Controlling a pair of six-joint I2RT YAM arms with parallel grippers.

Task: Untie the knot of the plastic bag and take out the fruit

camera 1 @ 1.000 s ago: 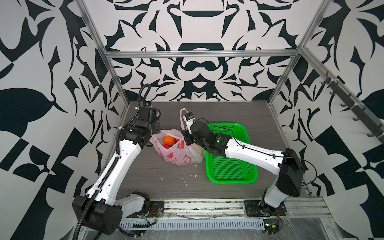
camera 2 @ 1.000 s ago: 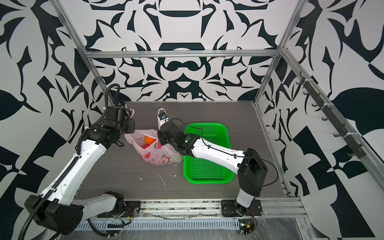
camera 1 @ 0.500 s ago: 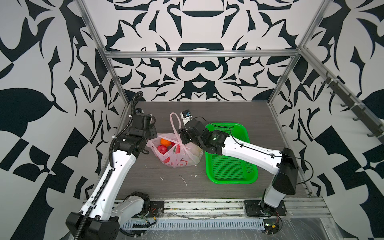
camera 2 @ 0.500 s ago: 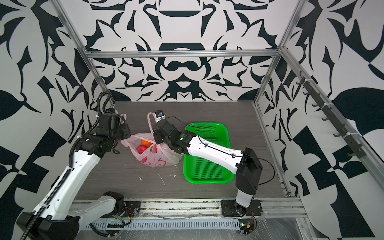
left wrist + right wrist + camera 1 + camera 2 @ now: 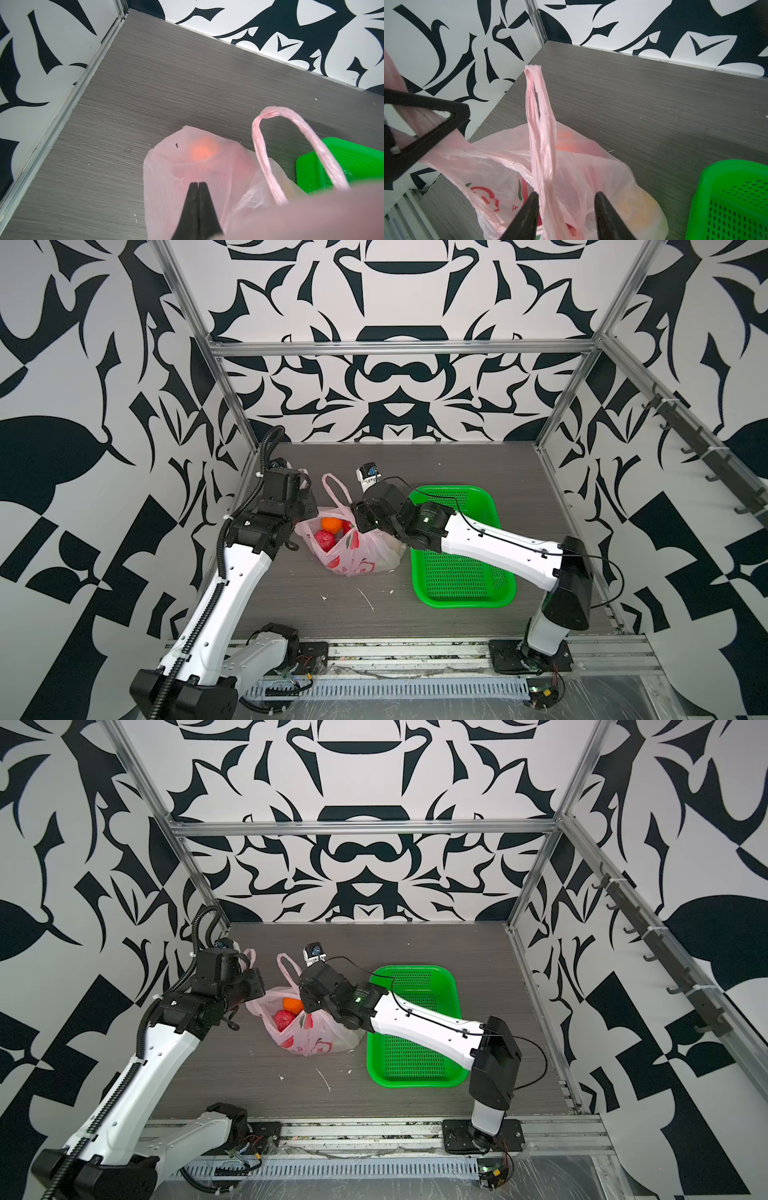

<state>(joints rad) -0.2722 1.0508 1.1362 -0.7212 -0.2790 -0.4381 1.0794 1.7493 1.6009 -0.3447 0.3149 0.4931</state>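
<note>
Mouth of plastic bag [image 5: 353, 560] open upward; upright handle loop [image 5: 542, 128] behind; basket [image 5: 457, 572] crowds right; front table [image 5: 332, 614] free.

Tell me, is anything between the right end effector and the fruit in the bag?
Yes. The loop handle of the plastic bag stands between the open jaws of the right end effector, in its way. Seen from above, the bag's mouth is open, leaving the orange and the red fruit uncovered.

Both top views high in front of the plastic bag [image 5: 353, 560], angled down, sharing the whole counter [image 5: 478, 472], each wrist view close behind its fingers [image 5: 190, 209], facing the bag, both catching the green basket [image 5: 733, 187].
</note>
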